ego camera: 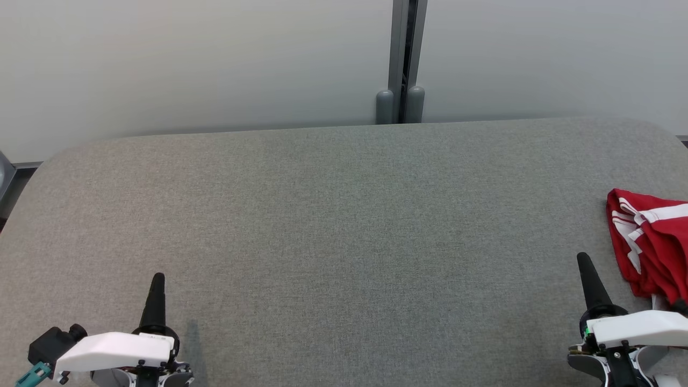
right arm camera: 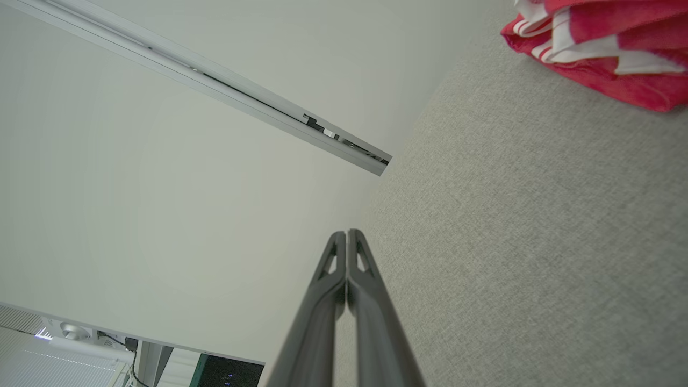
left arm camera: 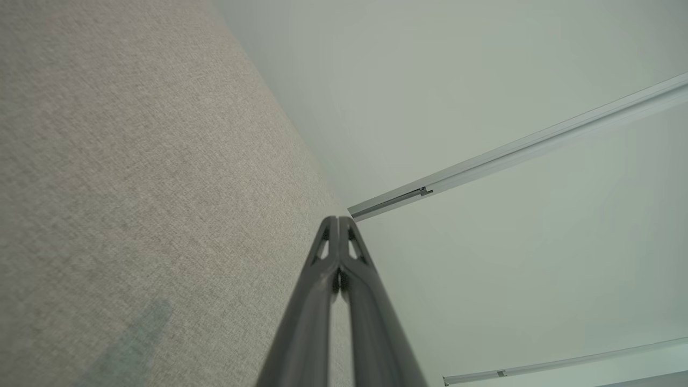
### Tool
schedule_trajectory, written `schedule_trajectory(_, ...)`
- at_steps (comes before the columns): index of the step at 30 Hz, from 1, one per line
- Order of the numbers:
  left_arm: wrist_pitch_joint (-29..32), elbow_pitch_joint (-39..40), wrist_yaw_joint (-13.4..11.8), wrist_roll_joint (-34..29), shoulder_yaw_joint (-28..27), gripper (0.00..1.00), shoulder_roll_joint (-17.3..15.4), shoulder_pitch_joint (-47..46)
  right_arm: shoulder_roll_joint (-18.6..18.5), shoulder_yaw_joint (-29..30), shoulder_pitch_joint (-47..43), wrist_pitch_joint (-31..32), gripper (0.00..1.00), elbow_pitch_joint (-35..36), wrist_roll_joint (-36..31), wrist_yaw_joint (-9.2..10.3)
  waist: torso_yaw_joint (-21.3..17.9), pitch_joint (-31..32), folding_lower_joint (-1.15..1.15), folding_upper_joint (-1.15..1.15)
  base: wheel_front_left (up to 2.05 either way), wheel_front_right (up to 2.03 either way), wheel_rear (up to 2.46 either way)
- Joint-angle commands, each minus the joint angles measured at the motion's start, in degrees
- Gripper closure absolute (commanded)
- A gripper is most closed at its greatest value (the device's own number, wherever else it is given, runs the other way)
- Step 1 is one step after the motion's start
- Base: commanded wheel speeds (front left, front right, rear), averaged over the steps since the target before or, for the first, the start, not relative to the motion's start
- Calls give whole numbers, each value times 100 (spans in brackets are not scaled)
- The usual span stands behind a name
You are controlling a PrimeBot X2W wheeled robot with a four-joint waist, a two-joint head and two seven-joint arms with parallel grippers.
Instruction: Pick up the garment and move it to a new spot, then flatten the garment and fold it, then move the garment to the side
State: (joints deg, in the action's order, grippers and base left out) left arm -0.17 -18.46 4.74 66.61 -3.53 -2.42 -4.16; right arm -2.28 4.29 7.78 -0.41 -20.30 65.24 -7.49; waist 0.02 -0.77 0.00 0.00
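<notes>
The garment (ego camera: 653, 242) is red with white stripes and lies bunched at the right edge of the grey fabric table (ego camera: 344, 226); it also shows at the top right of the right wrist view as the garment (right arm camera: 602, 48). My right gripper (ego camera: 585, 259) is shut and empty, just left of the garment near the front edge, its tips pressed together (right arm camera: 347, 234). My left gripper (ego camera: 158, 278) is shut and empty at the lower left, far from the garment, fingers closed (left arm camera: 337, 220).
A pale wall with a grey vertical post (ego camera: 402, 59) rises behind the table's far edge. The table's corners are rounded. A dark object (ego camera: 4, 177) sits off the table's left side.
</notes>
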Motion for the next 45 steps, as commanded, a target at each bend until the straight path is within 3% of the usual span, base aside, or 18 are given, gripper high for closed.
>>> schedule_trajectory(1,32,84,43,147,-44,100,-40,-159,-55,27,21,55,100,106,176,-1,0,2,0,0,0,0,0)
schedule_trajectory(45,577,398,251,2180,-273,100,-58,-234,-79,200,-148,608,100,567,2306,0,-1,47,0,0,0,0,0)
